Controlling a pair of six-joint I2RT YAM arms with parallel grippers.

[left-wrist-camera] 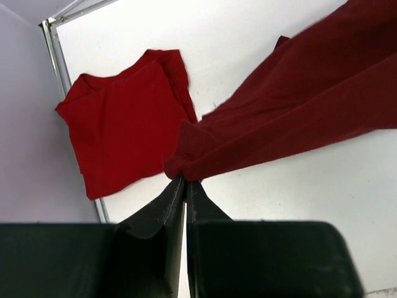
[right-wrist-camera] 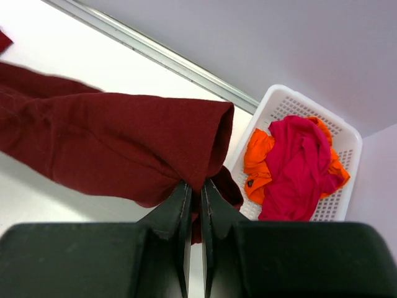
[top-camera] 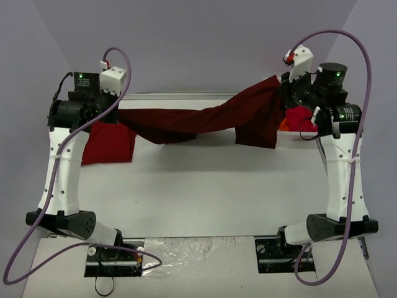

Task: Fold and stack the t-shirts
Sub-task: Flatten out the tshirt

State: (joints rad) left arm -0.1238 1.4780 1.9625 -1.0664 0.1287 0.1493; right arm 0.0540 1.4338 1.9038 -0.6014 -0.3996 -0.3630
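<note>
A large dark maroon t-shirt hangs stretched above the table between both arms. My left gripper is shut on its left end, my right gripper is shut on its right end near the sleeve. A brighter red t-shirt lies folded flat on the table at the far left, below the left arm. A crimson t-shirt and an orange t-shirt lie crumpled in the basket.
The white lattice basket stands at the back right, mostly hidden behind the right arm in the top view. A metal rail edges the table's far side. Grey walls close in on the left, back and right.
</note>
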